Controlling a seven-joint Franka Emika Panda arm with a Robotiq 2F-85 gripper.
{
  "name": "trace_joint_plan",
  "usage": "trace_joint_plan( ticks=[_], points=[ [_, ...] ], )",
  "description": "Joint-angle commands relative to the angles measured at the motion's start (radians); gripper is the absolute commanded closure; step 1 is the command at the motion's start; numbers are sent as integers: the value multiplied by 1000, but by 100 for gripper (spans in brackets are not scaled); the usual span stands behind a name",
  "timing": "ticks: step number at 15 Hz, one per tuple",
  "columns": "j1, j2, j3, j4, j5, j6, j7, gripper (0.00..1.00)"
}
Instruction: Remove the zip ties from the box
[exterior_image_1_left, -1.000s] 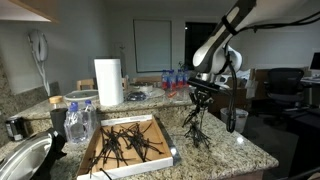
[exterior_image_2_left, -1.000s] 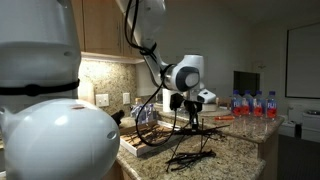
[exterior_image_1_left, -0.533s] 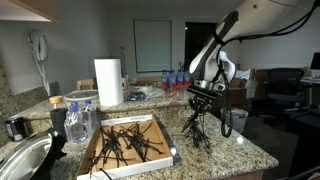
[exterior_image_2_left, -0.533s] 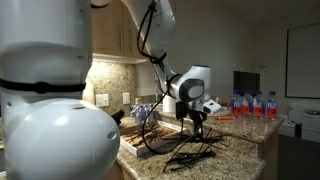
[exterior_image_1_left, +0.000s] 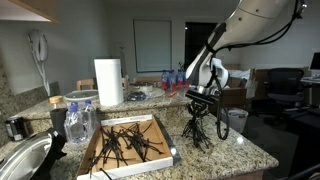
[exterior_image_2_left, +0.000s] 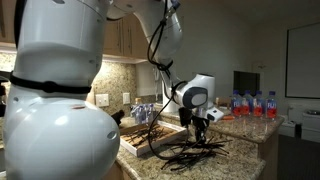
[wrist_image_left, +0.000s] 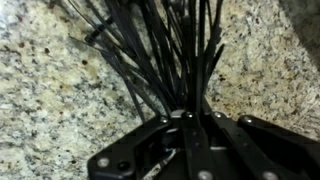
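My gripper (exterior_image_1_left: 201, 103) is shut on a bunch of black zip ties (exterior_image_1_left: 197, 128) that hangs down to the granite counter, to the right of the box. In the wrist view the gripper (wrist_image_left: 190, 118) pinches the bunch (wrist_image_left: 160, 55), and the strips fan out over the speckled stone. The box (exterior_image_1_left: 98, 146), shallow with white sides and a brown bottom, still holds several loose zip ties (exterior_image_1_left: 128, 141). In an exterior view the held bunch (exterior_image_2_left: 190, 150) spreads on the counter below the gripper (exterior_image_2_left: 199, 124).
A paper towel roll (exterior_image_1_left: 108, 82) stands behind the box. A clear plastic container (exterior_image_1_left: 78, 121) sits at its left, by a tilted lid (exterior_image_1_left: 20, 160). Water bottles (exterior_image_1_left: 172, 78) line the back. The counter's edge (exterior_image_1_left: 255, 150) lies close to the right.
The arm has come lower with the bunch of zip ties, whose tips now splay on the counter. The gripper stays shut on them.
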Motion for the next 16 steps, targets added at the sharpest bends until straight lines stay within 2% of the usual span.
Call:
trace_joint_plan(
  ticks=[1,10,11,12,16],
  points=[
    [-4,54,1,39,-2,6,-59,94],
    [23,142,-3,97,-73,6,-62,93],
    [25,146,0,101,-72,7,-65,83],
    [27,148,0,103,-75,7,-65,66],
    [35,146,3,97,-71,12,-65,41]
  ],
)
